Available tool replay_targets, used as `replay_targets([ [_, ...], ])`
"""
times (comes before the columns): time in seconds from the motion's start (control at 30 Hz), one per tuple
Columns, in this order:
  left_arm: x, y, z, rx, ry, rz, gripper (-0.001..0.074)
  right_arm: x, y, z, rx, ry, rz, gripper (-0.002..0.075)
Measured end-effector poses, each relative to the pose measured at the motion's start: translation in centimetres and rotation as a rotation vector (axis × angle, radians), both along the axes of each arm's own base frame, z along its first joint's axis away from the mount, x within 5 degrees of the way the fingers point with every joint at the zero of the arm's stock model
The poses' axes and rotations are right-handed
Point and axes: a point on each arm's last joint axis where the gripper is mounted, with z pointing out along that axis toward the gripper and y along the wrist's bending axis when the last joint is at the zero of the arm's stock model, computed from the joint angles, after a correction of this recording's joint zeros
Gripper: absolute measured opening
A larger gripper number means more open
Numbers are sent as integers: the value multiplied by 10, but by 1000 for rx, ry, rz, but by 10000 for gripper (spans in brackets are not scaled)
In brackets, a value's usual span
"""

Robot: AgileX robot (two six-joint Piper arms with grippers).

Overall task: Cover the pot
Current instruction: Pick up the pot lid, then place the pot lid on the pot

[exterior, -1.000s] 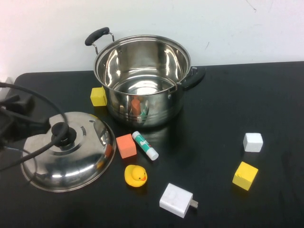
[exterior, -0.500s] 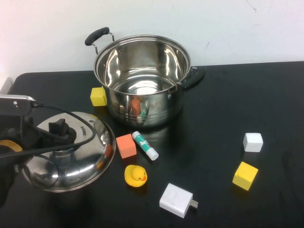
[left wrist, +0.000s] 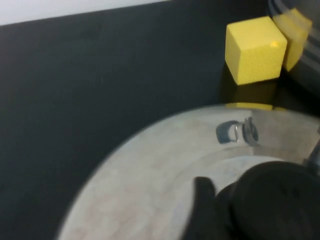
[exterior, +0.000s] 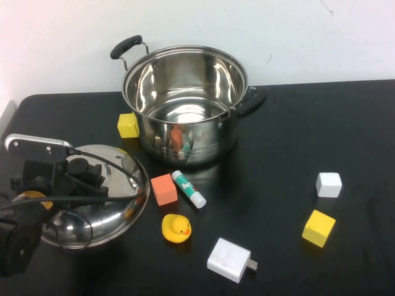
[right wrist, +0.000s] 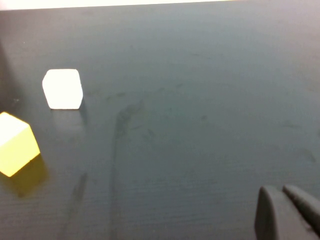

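The pot (exterior: 185, 105) stands open and upright at the back of the black table, its two black handles out to the sides. The domed steel lid (exterior: 117, 209) lies on the table at the front left, its black knob (exterior: 77, 166) up. My left gripper (exterior: 79, 174) is down over the lid, open, with the knob between its jaws. In the left wrist view the knob (left wrist: 275, 200) fills the space beside one dark finger (left wrist: 201, 200) on the lid (left wrist: 150, 190). My right gripper (right wrist: 286, 212) is shut and empty above bare table, out of the high view.
A yellow block (exterior: 128, 125) sits left of the pot. An orange block (exterior: 163, 189), a glue stick (exterior: 189, 189), a rubber duck (exterior: 176, 228) and a white charger (exterior: 229, 259) lie right of the lid. A white block (exterior: 328, 184) and a yellow block (exterior: 318, 227) lie at the right.
My left arm has come in from the left edge and forward over the lid, bringing the gripper down round the knob. The lid and pot have not moved.
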Motion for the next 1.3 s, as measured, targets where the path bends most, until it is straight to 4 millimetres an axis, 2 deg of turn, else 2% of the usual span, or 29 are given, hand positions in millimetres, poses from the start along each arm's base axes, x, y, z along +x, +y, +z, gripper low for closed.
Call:
replay_targets([
  [0.13,1,1,2,-17,-24,20,321,0,0,0,0,0,0,-2],
  [0.27,1,2,2,-26,-29,33,326,0,0,0,0,0,0,-2],
  [0.37,0,3,11,-35,-50,43,326,0,0,0,0,0,0,-2],
  [0.57,-15,10,61,-19,-173,101,326,0,0,0,0,0,0,-2],
  [0.7,-26,12,104,36,-210,88,326,0,0,0,0,0,0,-2],
  [0.8,-25,10,137,21,-225,74,326,0,0,0,0,0,0,-2],
  [0.93,-15,2,185,-24,-257,42,326,0,0,0,0,0,0,-2],
  [1.03,-3,-10,211,-39,-293,4,326,0,0,0,0,0,0,-2],
  [1.17,21,-34,230,-46,-316,-61,326,0,0,0,0,0,0,-2],
  [1.3,52,-64,232,-52,-302,-127,326,0,0,0,0,0,0,-2],
])
